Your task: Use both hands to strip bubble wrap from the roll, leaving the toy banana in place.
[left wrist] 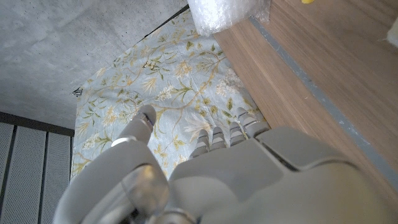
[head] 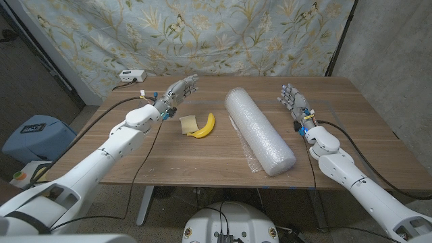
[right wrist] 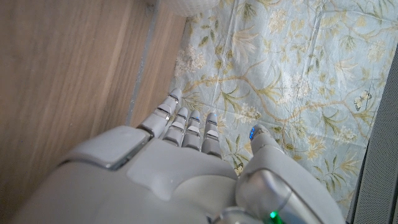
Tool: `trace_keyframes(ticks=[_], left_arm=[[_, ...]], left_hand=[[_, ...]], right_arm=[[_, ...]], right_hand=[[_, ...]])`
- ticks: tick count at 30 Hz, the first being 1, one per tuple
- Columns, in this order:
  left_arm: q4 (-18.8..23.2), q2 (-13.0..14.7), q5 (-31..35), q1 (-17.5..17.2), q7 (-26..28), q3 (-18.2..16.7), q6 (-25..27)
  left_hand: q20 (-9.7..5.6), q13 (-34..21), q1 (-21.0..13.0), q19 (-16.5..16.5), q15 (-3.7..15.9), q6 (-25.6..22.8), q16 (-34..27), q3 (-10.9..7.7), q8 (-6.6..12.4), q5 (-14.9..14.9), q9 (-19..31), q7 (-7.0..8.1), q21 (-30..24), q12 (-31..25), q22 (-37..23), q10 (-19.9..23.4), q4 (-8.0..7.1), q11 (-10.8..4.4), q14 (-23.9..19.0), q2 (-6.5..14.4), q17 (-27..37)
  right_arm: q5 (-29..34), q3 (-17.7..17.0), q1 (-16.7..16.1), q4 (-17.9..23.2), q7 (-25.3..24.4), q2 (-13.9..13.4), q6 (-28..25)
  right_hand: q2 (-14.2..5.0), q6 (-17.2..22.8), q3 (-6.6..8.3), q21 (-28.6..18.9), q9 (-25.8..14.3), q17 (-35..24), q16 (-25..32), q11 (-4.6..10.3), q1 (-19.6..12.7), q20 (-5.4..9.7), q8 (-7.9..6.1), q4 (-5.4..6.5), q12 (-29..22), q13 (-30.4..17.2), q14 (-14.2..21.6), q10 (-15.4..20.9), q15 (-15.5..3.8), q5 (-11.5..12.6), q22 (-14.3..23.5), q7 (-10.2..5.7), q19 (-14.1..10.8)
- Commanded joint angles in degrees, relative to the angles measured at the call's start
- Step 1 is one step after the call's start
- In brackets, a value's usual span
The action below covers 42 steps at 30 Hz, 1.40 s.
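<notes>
**Inspector A:** Bubble wrap roll [head: 259,130], head view: lies on the wooden table [head: 351,128] right of centre, running from the far middle toward the near right edge, a loose flap of wrap at its near end. Where is the fruit?

**Inspector B:** Toy banana [head: 204,126] lies on the table just left of the roll, apart from it, touching a pale flat piece [head: 189,124] on its left side. Left hand [head: 177,91] is raised over the far left of the table, fingers spread, holding nothing. Right hand [head: 293,100] stands to the right of the roll, near it without touching, fingers apart, empty.

**Inspector A:** Left wrist view?

**Inspector B:** Back of the left hand [left wrist: 217,180], fingers extended and clear of everything; one end of the roll [left wrist: 227,12] at the table edge, floral cloth [left wrist: 161,87] behind.

**Inspector A:** Right wrist view?

**Inspector B:** Right hand [right wrist: 186,168] with fingers [right wrist: 186,124] straight and slightly parted, nothing between them, beside the table [right wrist: 68,74] and the same floral cloth [right wrist: 292,68]
</notes>
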<state>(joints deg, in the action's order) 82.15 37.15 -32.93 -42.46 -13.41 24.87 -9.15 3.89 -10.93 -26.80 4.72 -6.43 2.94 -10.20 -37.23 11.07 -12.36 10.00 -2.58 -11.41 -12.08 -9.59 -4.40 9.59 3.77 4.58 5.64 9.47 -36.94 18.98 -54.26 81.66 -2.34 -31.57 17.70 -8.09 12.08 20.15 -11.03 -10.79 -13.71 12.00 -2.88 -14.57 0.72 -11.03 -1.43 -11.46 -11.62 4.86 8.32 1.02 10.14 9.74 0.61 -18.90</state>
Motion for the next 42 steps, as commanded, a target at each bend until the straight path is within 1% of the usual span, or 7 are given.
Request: trace_keyframes(ticks=[1,9,10,11,25,30,42], left_arm=[[-1.0,2.8,4.1,7.0,-5.9,3.7,2.0],[-3.2,2.6,7.2,12.0,-10.5,6.2,2.1],[-3.6,2.4,7.5,12.7,-11.2,6.6,2.1],[-3.9,2.3,8.0,13.3,-11.8,7.0,2.1],[-8.7,-0.7,12.7,21.3,-19.0,11.4,0.3],[-11.5,-2.3,13.0,23.9,-22.7,12.8,-0.9],[-19.9,-6.5,17.3,31.6,-30.9,17.1,-6.4]], left_hand=[[-0.07,-0.2,-1.2,0.5,-0.02,-0.3,-0.1,-0.1,0.25,-0.4,0.2,0.09,0.1,-0.3,-0.2,0.1,0.61,-0.12,-0.5,-0.2,0.3],[0.01,-0.2,-2.9,0.2,-0.16,0.2,0.1,-0.42,0.09,-0.6,0.2,0.08,0.3,-0.1,-0.1,-0.6,1.03,-0.24,0.1,-0.3,0.3],[0.03,-0.2,-3.0,0.2,-0.19,0.3,0.1,-0.44,0.07,-0.7,0.2,0.01,0.4,0.0,-0.1,-0.7,1.06,-0.23,0.2,-0.3,0.3],[0.07,-0.2,-3.2,0.1,-0.22,0.3,0.1,-0.46,0.05,-0.7,0.2,-0.01,0.4,0.0,-0.1,-0.7,1.08,-0.22,0.3,-0.3,0.3],[-0.36,-0.3,-5.3,-0.1,-0.5,0.5,0.1,-0.81,0.05,-0.8,0.2,-0.14,0.6,0.1,-0.1,-1.2,1.27,0.09,0.5,-0.7,0.4],[-0.63,-0.3,-7.5,-0.6,-0.9,2.4,0.1,-1.03,-0.4,-1.0,0.2,-0.64,0.8,0.4,0.0,-2.1,1.3,0.8,1.0,-1.3,0.4],[-0.87,-0.4,-9.8,-2.2,-1.21,4.5,0.3,-0.77,-0.59,-0.8,0.2,-1.1,1.2,0.7,0.0,-3.8,1.23,0.61,2.7,-2.8,0.4]], right_arm=[[0.4,0.2,1.0,-0.8,0.4,0.4,0.4],[0.5,0.4,1.7,-1.1,0.3,0.7,0.2],[0.5,0.4,1.7,-1.1,0.2,0.7,0.1],[0.5,0.4,1.8,-1.1,0.2,0.7,0.0],[0.0,-0.1,1.9,-1.4,-0.2,1.0,0.3],[-0.1,-0.5,1.6,-1.0,-0.6,0.8,0.3],[-0.2,-0.8,1.8,-1.3,-1.2,0.9,0.3]], right_hand=[[-0.3,0.7,0.2,-0.2,-0.1,-0.1,0.3,-0.15,-0.5,-0.18,-0.23,-0.3,-0.2,0.0,0.3,0.5,0.07,0.2,0.2,-0.03,-0.5],[-0.35,0.8,0.21,-0.2,-0.1,-0.1,0.4,-0.28,-0.5,-0.19,-0.27,-0.39,-0.2,-0.1,0.3,0.5,0.17,0.2,0.2,0.04,-0.5],[-0.36,0.8,0.23,-0.2,-0.1,0.0,0.4,0.15,-0.6,-0.17,-0.25,-0.48,-0.2,-0.1,0.3,0.5,0.19,0.2,0.2,0.1,-0.5],[-0.39,0.8,0.23,-0.2,-0.1,0.0,0.4,-0.17,-0.5,-0.16,-0.26,-0.49,-0.2,-0.1,0.3,0.5,0.13,0.2,0.2,0.1,-0.5],[-0.52,1.1,0.31,-0.3,-0.1,0.0,0.5,-0.24,-0.7,-0.18,-0.33,-0.68,-0.3,-0.1,0.4,0.7,0.17,0.2,0.2,0.29,-0.5],[-0.55,1.1,0.33,-0.3,-0.1,0.0,0.5,-0.32,-0.7,-0.21,-0.35,-0.75,-0.3,-0.1,0.4,0.7,0.23,0.2,0.2,0.32,-0.6],[-0.64,1.2,0.35,-0.3,-0.1,0.0,0.6,-0.21,-0.7,-0.24,-0.35,-0.83,-0.3,-0.1,0.5,0.7,0.27,0.1,0.2,0.33,-0.6]])
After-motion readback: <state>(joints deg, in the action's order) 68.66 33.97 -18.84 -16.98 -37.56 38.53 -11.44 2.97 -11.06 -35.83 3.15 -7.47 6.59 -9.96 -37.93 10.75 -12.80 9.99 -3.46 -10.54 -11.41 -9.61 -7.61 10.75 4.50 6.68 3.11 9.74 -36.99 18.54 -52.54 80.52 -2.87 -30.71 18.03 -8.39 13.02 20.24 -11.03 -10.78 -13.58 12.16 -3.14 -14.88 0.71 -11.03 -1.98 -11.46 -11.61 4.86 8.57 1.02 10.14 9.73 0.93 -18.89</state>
